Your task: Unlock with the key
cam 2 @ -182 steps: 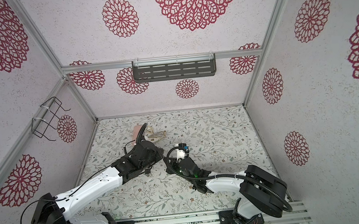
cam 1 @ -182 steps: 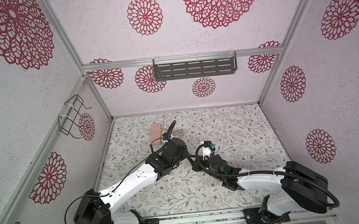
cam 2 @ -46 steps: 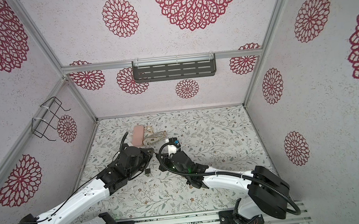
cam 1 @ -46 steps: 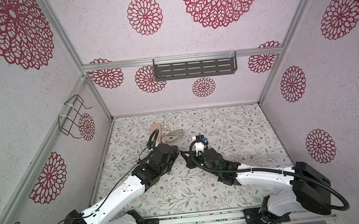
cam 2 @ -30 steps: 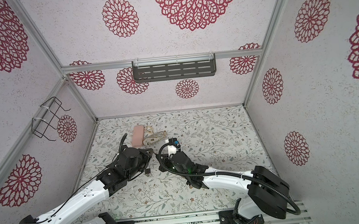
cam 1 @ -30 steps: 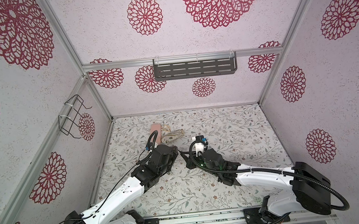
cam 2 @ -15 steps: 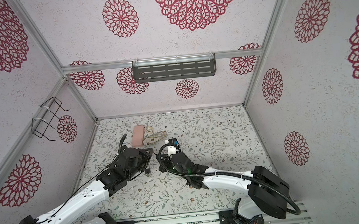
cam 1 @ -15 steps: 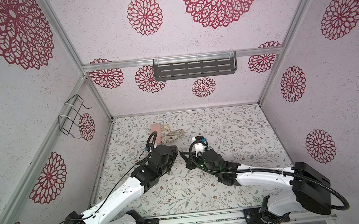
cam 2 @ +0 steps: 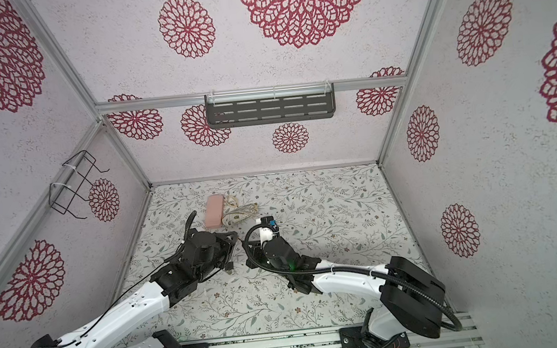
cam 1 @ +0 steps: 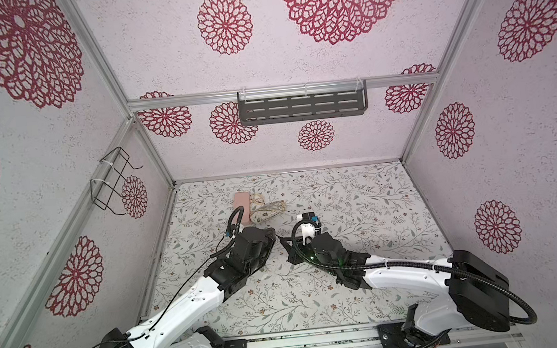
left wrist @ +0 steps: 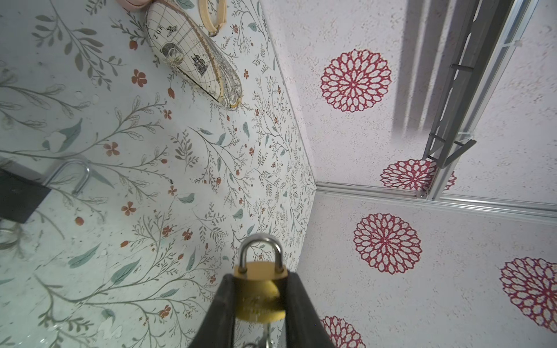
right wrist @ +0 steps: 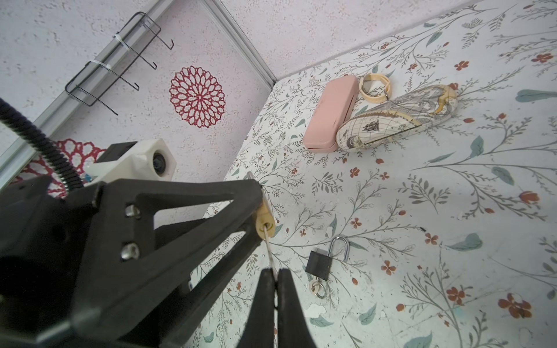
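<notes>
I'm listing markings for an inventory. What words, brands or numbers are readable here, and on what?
"ZUR": printed on the map-print pouch, seen in the left wrist view; the rest of its lettering is too small to read.
Brass padlock: there is faint engraving on the body, too blurred to read.
Key: nothing legible.
Black padlock and pink case: no text shows.
</notes>
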You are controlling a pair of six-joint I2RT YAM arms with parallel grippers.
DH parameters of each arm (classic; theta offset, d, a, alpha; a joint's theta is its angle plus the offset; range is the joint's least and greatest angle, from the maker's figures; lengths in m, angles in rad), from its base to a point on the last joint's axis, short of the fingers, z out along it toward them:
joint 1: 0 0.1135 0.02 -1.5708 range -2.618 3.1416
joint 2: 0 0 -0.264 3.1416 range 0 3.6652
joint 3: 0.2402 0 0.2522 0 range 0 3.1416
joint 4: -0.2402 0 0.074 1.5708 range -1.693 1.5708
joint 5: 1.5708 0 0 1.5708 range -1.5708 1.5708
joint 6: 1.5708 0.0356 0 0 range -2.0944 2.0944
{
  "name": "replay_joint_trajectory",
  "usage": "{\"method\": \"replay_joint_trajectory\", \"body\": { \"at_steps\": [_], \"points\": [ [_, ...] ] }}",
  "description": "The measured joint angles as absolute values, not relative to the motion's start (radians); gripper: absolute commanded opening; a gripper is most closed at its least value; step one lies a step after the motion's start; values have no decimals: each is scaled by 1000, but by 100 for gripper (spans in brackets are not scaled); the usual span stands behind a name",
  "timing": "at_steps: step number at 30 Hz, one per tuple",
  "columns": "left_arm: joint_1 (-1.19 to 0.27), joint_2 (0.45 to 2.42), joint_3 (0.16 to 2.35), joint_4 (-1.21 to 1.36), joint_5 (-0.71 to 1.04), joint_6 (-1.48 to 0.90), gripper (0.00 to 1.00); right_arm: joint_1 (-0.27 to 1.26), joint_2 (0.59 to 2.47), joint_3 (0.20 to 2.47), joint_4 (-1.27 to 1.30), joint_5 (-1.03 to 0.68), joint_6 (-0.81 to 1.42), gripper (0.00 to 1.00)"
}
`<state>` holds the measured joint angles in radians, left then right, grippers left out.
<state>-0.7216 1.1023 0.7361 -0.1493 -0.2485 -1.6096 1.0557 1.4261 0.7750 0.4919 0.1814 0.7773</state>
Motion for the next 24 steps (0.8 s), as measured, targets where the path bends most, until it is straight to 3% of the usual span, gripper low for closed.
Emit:
{"method": "replay_joint_trajectory", "body": {
  "at_steps": [24],
  "points": [
    [-720, 1092, 720, -125, -248, -1617, 0, 1056, 1449, 776, 502, 179, 767, 0]
  ]
}}
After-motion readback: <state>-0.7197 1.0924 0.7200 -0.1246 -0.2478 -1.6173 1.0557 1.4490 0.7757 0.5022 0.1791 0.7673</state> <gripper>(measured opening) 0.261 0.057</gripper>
